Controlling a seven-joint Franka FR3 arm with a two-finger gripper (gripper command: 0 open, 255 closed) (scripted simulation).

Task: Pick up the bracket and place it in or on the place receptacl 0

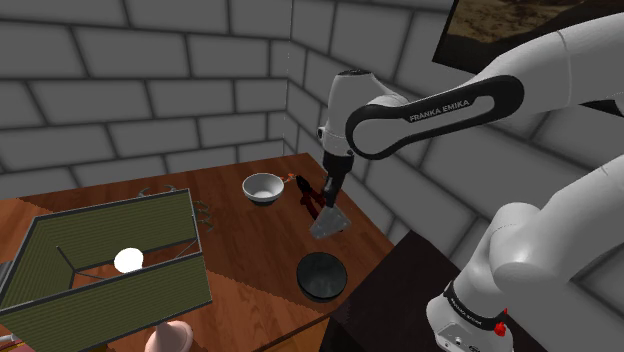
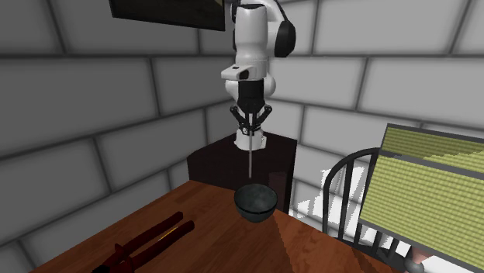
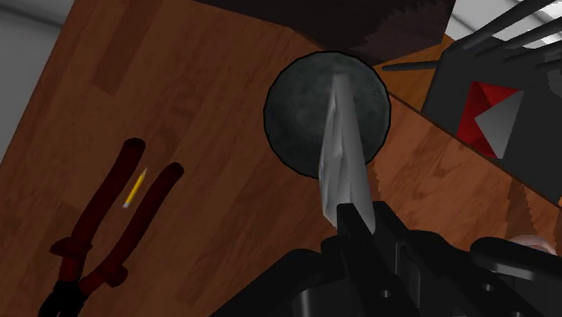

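End effector (image 2: pixel 250 130) pinches the thin grey bracket (image 2: pixel 250 159) by its top edge; probably stiff, light, hanging below, over the bowl (image 2: pixel 254 203).

One marking is legible: white capital lettering (image 1: pixel 447 108) reading "FRANKA EMIKA" runs along the dark link of the white arm (image 1: pixel 560 60) in the shoulder view. In the wrist view, a red and grey diamond emblem (image 3: pixel 489 122) without characters stands on a dark panel (image 3: pixel 448 86).
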